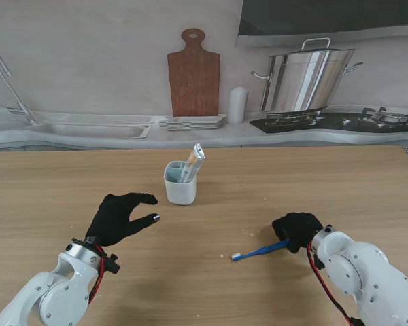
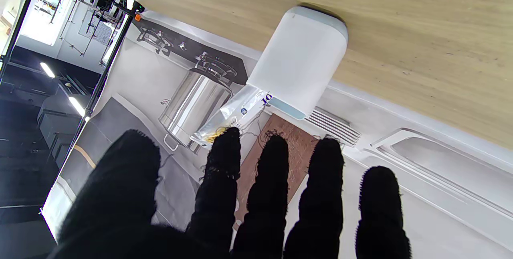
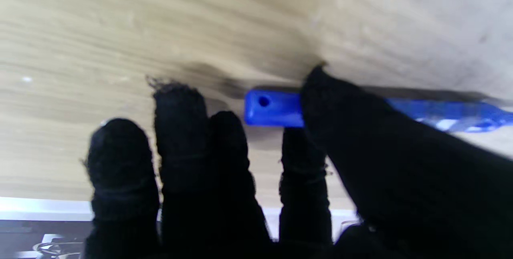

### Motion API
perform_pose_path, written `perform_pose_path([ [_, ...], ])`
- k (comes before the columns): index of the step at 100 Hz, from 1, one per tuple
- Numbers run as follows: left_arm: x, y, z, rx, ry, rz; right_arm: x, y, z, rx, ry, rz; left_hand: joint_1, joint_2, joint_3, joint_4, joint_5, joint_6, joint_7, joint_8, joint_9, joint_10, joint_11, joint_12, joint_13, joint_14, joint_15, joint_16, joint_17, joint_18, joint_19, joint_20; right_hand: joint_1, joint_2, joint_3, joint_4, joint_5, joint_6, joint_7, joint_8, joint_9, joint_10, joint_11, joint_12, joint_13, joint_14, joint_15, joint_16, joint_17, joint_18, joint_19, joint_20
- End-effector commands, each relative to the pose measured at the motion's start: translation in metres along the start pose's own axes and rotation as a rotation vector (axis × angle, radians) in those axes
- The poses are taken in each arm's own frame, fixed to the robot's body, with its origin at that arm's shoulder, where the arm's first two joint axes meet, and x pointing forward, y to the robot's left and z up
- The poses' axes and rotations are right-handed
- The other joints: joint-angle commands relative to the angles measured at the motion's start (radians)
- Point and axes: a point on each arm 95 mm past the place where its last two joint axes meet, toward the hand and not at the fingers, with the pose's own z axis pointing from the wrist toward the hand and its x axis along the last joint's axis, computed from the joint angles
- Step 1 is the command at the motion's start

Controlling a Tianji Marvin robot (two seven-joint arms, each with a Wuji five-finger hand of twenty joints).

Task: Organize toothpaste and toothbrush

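A white cup (image 1: 180, 187) stands mid-table with a toothpaste tube (image 1: 194, 161) leaning out of it. My left hand (image 1: 119, 217) hovers open just nearer to me and left of the cup, fingers spread, holding nothing. The left wrist view shows the cup (image 2: 298, 58) and the tube (image 2: 232, 114) beyond my left hand (image 2: 224, 211). A blue toothbrush (image 1: 258, 250) lies on the table at the right, bristles pointing left. My right hand (image 1: 298, 231) is curled over its handle end. In the right wrist view my right hand (image 3: 240, 195) pinches the toothbrush (image 3: 272, 108) between thumb and index finger.
The wooden table (image 1: 47, 197) ends at a printed kitchen backdrop with a cutting board (image 1: 194, 71), a steel pot (image 1: 309, 78) and a sink (image 1: 88, 128). Bare wood lies between the cup and the toothbrush.
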Motion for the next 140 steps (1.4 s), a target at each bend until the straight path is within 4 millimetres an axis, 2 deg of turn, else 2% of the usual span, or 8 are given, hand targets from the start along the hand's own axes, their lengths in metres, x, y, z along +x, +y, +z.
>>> perform_pose_path([
  [1, 0.004, 0.000, 0.000, -0.014, 0.006, -0.004, -0.002, -0.028, -0.005, 0.073, -0.018, 0.006, 0.002, 0.023, -0.010, 0.037, 0.022, -0.023, 0.008, 0.004, 0.037, -0.013, 0.005, -0.021, 0.019, -0.009, 0.005, 0.012, -0.001, 0.013, 0.003, 0.010, 0.040, 0.008, -0.017, 0.071, -0.018, 0.026, -0.048, -0.036, -0.022, 0.034, -0.009, -0.018, -0.022, 0.026, -0.015, 0.006, -0.023, 0.021, -0.005, -0.006],
  [16, 0.005, 0.001, 0.002, -0.020, 0.010, -0.006, -0.005, -0.033, -0.006, 0.051, -0.004, -0.001, 0.002, 0.022, -0.008, 0.036, 0.029, -0.025, 0.012, 0.005, 0.043, -0.015, 0.005, -0.021, 0.024, -0.011, 0.006, 0.013, 0.001, 0.016, 0.004, 0.010, -0.010, 0.029, -0.024, 0.074, -0.001, 0.000, -0.058, -0.040, -0.081, 0.035, -0.020, -0.014, -0.074, 0.034, -0.044, 0.005, -0.070, 0.023, -0.027, -0.005],
  [39, 0.005, 0.002, 0.002, -0.024, 0.015, -0.004, -0.002, -0.032, -0.005, 0.017, 0.050, 0.007, 0.002, 0.023, -0.008, 0.036, 0.031, -0.027, 0.013, 0.006, 0.047, -0.015, 0.005, -0.020, 0.028, -0.011, 0.006, 0.013, 0.002, 0.017, 0.005, 0.011, -0.088, 0.074, -0.046, 0.116, -0.111, 0.043, -0.082, -0.005, -0.233, 0.059, -0.045, 0.019, -0.205, 0.043, -0.080, 0.010, -0.181, 0.016, -0.071, 0.019],
  [83, 0.005, 0.003, 0.002, -0.028, 0.016, -0.004, 0.012, -0.032, -0.006, 0.028, 0.116, 0.015, 0.002, 0.022, -0.006, 0.035, 0.039, -0.029, 0.016, 0.007, 0.054, -0.017, 0.005, -0.019, 0.037, -0.011, 0.007, 0.016, 0.006, 0.018, 0.006, 0.011, -0.071, 0.061, -0.040, 0.099, -0.071, 0.042, -0.057, -0.015, -0.214, 0.065, -0.039, 0.018, -0.189, 0.043, -0.074, 0.008, -0.176, 0.022, -0.076, 0.030],
  [97, 0.004, 0.003, 0.001, -0.028, 0.016, -0.004, 0.014, -0.034, -0.004, 0.047, 0.133, 0.011, 0.001, 0.022, -0.006, 0.035, 0.041, -0.031, 0.017, 0.008, 0.057, -0.016, 0.004, -0.019, 0.040, -0.012, 0.007, 0.016, 0.007, 0.019, 0.006, 0.011, -0.066, 0.076, -0.037, 0.101, 0.002, 0.030, -0.048, -0.027, -0.189, 0.058, -0.040, 0.017, -0.170, 0.042, -0.071, 0.006, -0.164, 0.026, -0.075, 0.035],
  [116, 0.004, 0.004, 0.001, -0.032, 0.017, -0.005, 0.013, -0.039, -0.003, 0.078, 0.137, -0.001, 0.001, 0.022, -0.006, 0.035, 0.045, -0.033, 0.019, 0.009, 0.059, -0.017, 0.004, -0.019, 0.044, -0.013, 0.008, 0.017, 0.008, 0.021, 0.007, 0.011, -0.033, 0.028, 0.009, 0.109, 0.097, 0.095, -0.023, -0.050, -0.105, 0.042, -0.020, 0.027, -0.106, 0.031, -0.018, 0.025, -0.122, 0.029, -0.056, 0.042],
  [126, 0.004, 0.004, 0.002, -0.033, 0.018, -0.007, 0.011, -0.039, -0.002, 0.096, 0.148, -0.013, 0.000, 0.022, -0.006, 0.034, 0.045, -0.034, 0.019, 0.009, 0.058, -0.017, 0.003, -0.019, 0.044, -0.013, 0.008, 0.017, 0.008, 0.020, 0.007, 0.011, -0.039, 0.002, 0.049, 0.165, 0.116, 0.118, -0.003, -0.011, -0.070, 0.046, -0.004, 0.024, -0.084, 0.024, 0.030, 0.051, -0.107, 0.026, -0.028, 0.052],
  [140, 0.004, 0.004, 0.002, -0.034, 0.019, -0.007, 0.010, -0.038, 0.000, 0.091, 0.162, -0.039, 0.001, 0.022, -0.006, 0.034, 0.047, -0.033, 0.020, 0.009, 0.057, -0.017, 0.003, -0.019, 0.044, -0.013, 0.008, 0.018, 0.008, 0.020, 0.006, 0.011, -0.069, 0.014, 0.050, 0.422, 0.116, 0.127, 0.032, 0.100, -0.029, 0.074, 0.024, 0.084, -0.045, 0.009, 0.136, 0.109, -0.079, 0.016, 0.042, 0.097],
])
